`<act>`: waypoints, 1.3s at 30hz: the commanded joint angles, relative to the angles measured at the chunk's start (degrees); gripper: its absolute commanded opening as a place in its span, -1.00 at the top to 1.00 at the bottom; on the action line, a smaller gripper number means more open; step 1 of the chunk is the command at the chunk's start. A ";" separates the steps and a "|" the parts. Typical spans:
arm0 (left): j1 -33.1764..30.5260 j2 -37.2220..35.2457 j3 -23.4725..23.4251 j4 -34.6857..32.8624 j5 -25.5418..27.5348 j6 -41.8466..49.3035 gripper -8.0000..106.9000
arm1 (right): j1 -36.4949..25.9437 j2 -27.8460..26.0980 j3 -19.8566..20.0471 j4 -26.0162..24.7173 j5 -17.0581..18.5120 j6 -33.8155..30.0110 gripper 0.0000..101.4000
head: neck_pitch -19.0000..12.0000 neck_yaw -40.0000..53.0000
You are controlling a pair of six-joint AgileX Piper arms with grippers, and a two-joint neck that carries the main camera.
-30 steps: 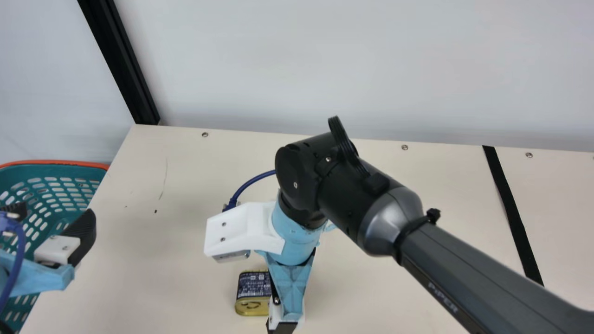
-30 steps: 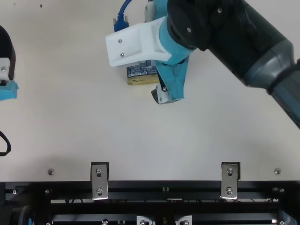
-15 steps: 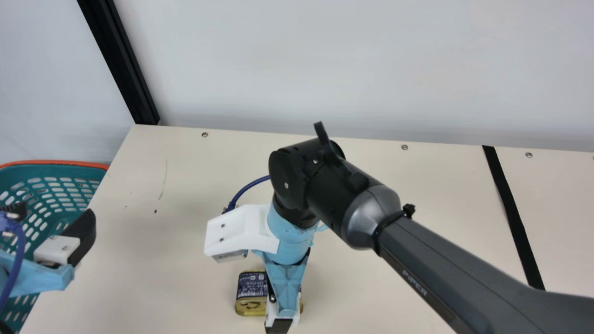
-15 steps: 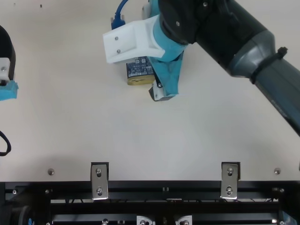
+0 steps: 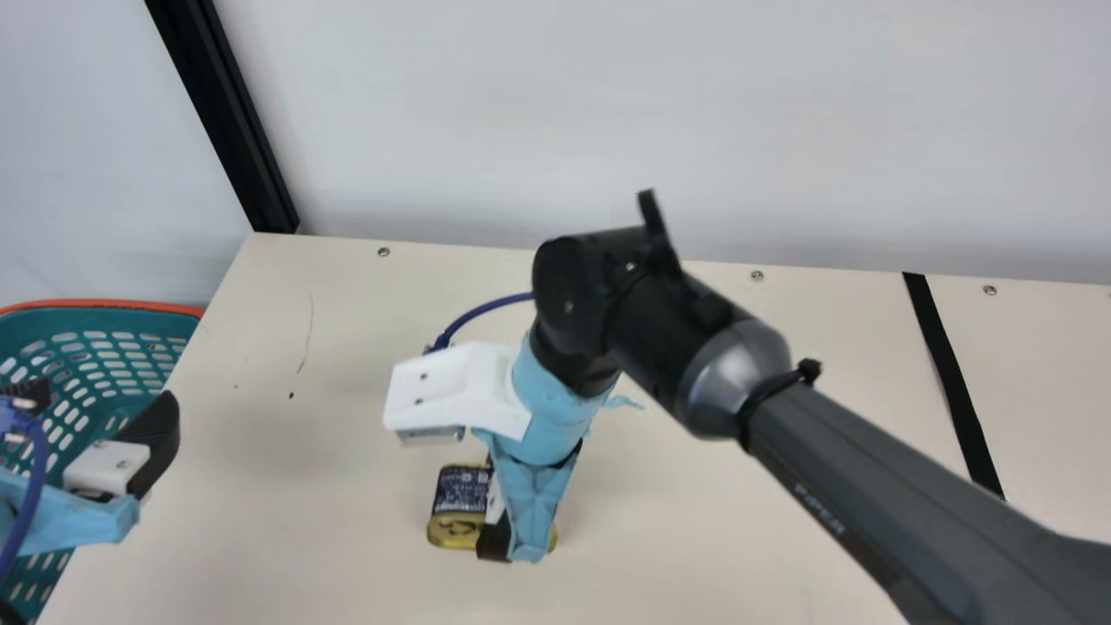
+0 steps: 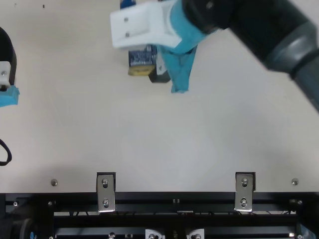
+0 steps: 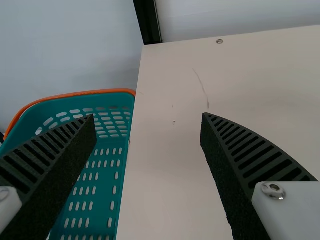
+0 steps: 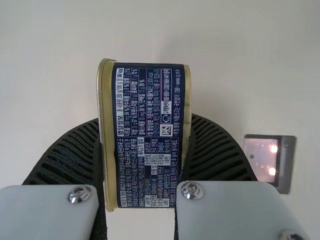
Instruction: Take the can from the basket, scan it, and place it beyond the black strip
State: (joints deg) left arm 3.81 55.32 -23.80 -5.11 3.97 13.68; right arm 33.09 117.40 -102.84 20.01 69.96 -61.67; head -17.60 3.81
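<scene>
Step in hand: looks like the scan, grasp taken, can (image 8: 150,105) out of the basket (image 7: 75,94). Right gripper (image 8: 145,120) is closed on it, one finger on each gold end; the can sits between the jaws and sticks out past them both ways. Can't tell if it is clear of the table (image 5: 304,573). Left gripper (image 7: 148,117) is wide, nothing between its jaws, basket beside and below.

Next move, my guess: keep the squeeze, bring the can to the lit scanner window (image 8: 261,159), which is off to one side of the right jaws, apart from the can. Will probably need a wrist turn to show it the code. Placing past the black strip (image 5: 955,391) comes after; strip is well apart from the right jaws.

Pointing: rectangular tin, small-print label side up toward the wrist camera, one gold end facing the robot's side. Long axis of the label side runs square across the jaws' closing line, roughly left-right in the main view.
</scene>
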 commanded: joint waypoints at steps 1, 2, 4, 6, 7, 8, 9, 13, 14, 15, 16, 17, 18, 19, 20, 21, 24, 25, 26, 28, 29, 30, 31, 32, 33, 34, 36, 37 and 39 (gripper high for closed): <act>0.00 0.00 0.00 0.00 0.00 0.00 -0.71 | -1.82 -0.76 -0.31 4.53 -0.06 -0.40 1.00 | -0.19 0.75; 0.00 0.00 0.00 0.00 0.00 0.00 -0.71 | -2.66 -1.16 -0.41 6.03 -0.06 -0.60 1.00 | -0.19 0.75; 0.00 0.00 0.00 0.00 0.00 0.00 -0.71 | -4.35 -1.89 -0.45 8.72 -0.06 -1.04 1.00 | -0.19 0.75; 0.00 0.00 0.00 0.00 0.00 0.00 -0.71 | -5.98 -2.56 -0.34 11.16 -0.06 -1.52 1.00 | -0.19 0.75; 0.00 0.00 0.00 0.00 0.00 0.00 -0.71 | -6.76 -2.85 -0.21 12.22 -0.06 -1.77 1.00 | -0.19 0.75; 0.00 0.00 0.00 0.00 0.00 0.00 -0.71 | -7.50 -3.11 -0.04 13.19 -0.06 -2.00 1.00 | -0.19 0.75; 0.00 0.00 0.00 0.00 0.00 0.00 -0.71 | -8.20 -3.39 0.20 14.06 -0.06 -2.24 1.00 | -0.19 0.75; 0.00 0.00 0.00 0.00 0.00 0.00 -0.71 | -10.91 -4.34 1.65 17.17 -0.06 -3.55 1.00 | -0.19 0.75; 0.00 0.00 0.00 0.00 0.00 0.00 -0.71 | -11.54 -4.58 2.17 17.80 -0.06 -3.93 1.00 | -0.19 0.75; 0.00 0.00 0.00 0.00 0.00 0.00 -0.71 | -12.18 -4.81 2.71 18.39 -0.06 -4.33 1.00 | -0.19 0.75; 0.00 0.00 0.00 0.00 0.00 0.00 -0.71 | -12.78 -5.04 3.25 18.98 -0.06 -4.74 1.00 | -0.19 0.75; 0.00 0.00 0.00 0.00 0.00 0.00 -0.71 | -13.40 -5.28 3.88 19.55 -0.06 -5.22 1.00 | -0.19 0.75; 0.00 0.00 0.00 0.00 0.00 0.00 -0.71 | -13.98 -5.55 4.51 20.10 -0.06 -5.70 1.00 | -0.19 0.75; 0.00 0.00 0.00 0.00 0.00 0.00 -0.71 | -14.59 -5.83 5.18 20.68 -0.06 -6.23 1.00 | -0.19 0.75; 0.00 0.00 0.00 0.00 0.00 0.00 -0.71 | -15.19 -6.12 5.85 21.26 -0.06 -6.77 1.00 | -0.19 0.75; 0.00 0.00 0.00 0.00 0.00 0.00 -0.71 | -15.87 -6.40 6.55 21.87 -0.06 -7.38 1.00 | -0.19 0.75; 0.00 0.00 0.00 0.00 0.00 0.00 -0.71 | -17.94 -7.29 8.60 24.01 -0.06 -9.31 1.00 | -0.19 0.75; 0.00 0.00 0.00 0.00 0.00 0.00 -0.71 | -18.64 -7.58 9.25 24.83 -0.06 -10.00 1.00 | -0.19 0.75; 0.00 0.00 0.00 0.00 0.00 0.00 -0.71 | -19.40 -7.82 9.86 25.64 -0.06 -10.70 1.00 | -0.19 0.75; 0.00 0.00 0.00 0.00 0.00 0.00 -0.71 | -20.91 -8.19 11.01 27.29 -0.06 -12.13 1.00 | -0.19 0.75; 0.00 0.00 0.00 0.00 0.00 0.00 -0.71 | -21.66 -8.30 11.55 28.11 -0.06 -12.89 1.00 | -0.19 0.75; 0.00 0.00 0.00 0.00 0.00 0.00 -0.71 | -22.38 -8.38 12.07 28.89 -0.06 -13.61 1.00 | -0.19 0.75; 0.00 0.00 0.00 0.00 0.00 0.00 -0.71 | -23.06 -8.44 12.54 29.67 -0.06 -14.32 1.00 | -0.19 0.75; 0.00 0.00 0.00 0.00 0.00 0.00 -0.71 | -23.73 -8.45 12.99 30.45 -0.06 -15.06 1.00 | -0.19 0.75; 0.00 0.00 0.00 0.00 0.00 0.00 -0.71 | -24.36 -8.44 13.43 31.22 -0.06 -15.78 1.00 | -0.19 0.75; 0.00 0.00 0.00 0.00 0.00 0.00 -0.71 | -24.93 -8.39 13.79 31.96 -0.06 -16.46 1.00 | -0.19 0.75; 0.00 0.00 0.00 0.00 0.00 0.00 -0.71 | -25.97 -8.20 14.49 33.42 -0.06 -17.86 1.00 | -0.19 0.75; 0.00 0.00 0.00 0.00 0.00 0.00 -0.71 | -26.43 -8.07 14.81 34.17 -0.06 -18.56 1.00 | -0.19 0.75; 0.00 0.00 0.00 0.00 0.00 0.00 -0.71 | -27.30 -7.68 15.35 35.68 -0.06 -19.96 1.00 | -0.19 0.75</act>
State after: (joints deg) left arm 3.81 55.32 -23.80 -5.11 3.97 13.68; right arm 6.22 109.46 -87.68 54.56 69.63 -80.61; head -17.60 3.81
